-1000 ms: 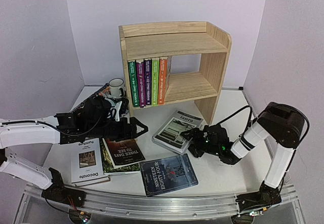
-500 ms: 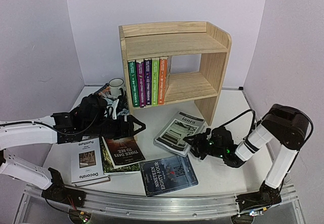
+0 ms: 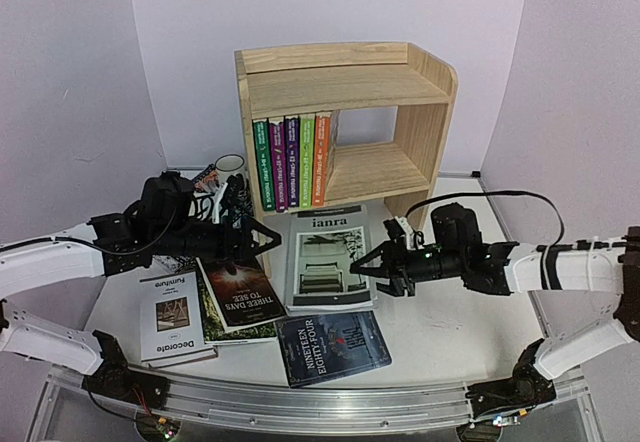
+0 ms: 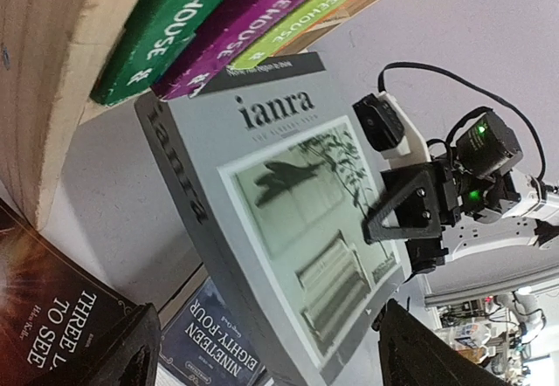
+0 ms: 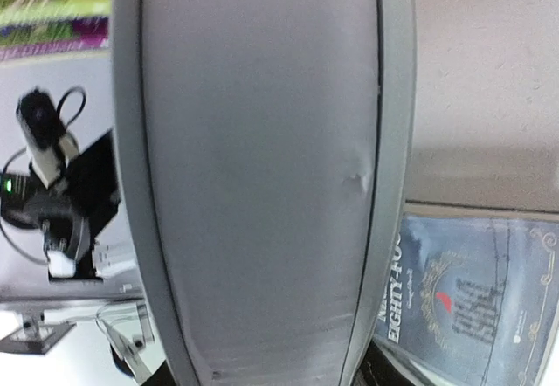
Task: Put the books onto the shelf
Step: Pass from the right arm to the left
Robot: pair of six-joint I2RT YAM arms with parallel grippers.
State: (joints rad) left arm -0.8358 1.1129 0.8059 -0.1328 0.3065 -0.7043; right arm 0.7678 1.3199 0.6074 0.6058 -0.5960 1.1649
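Pine shelf (image 3: 345, 87), partly filled, more books lying in front.
Five thin paperbacks (image 3: 292, 160) stand upright at the lower tier's left; the grey "ianra" book (image 3: 325, 262) tilts up before the shelf; "Decorate" (image 3: 170, 314), "Three Days to See" (image 3: 243, 292) and "Nineteen Eighty-Four" (image 3: 333, 343) lie flat.

The shelf (image 3: 345, 82) is pale pine with visible grain; the upright books (image 3: 293, 160) on it show green, purple, lime and orange spines. The ianra book (image 3: 325, 262) is grey with a pale framed picture. Decorate (image 3: 170, 320) is white, and Nineteen Eighty-Four (image 3: 335, 344) is dark blue with a red mark.

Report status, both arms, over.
Right gripper shut on ianra book, tilted up before shelf. Left gripper open at its left edge. Five books occupy lower tier's left.
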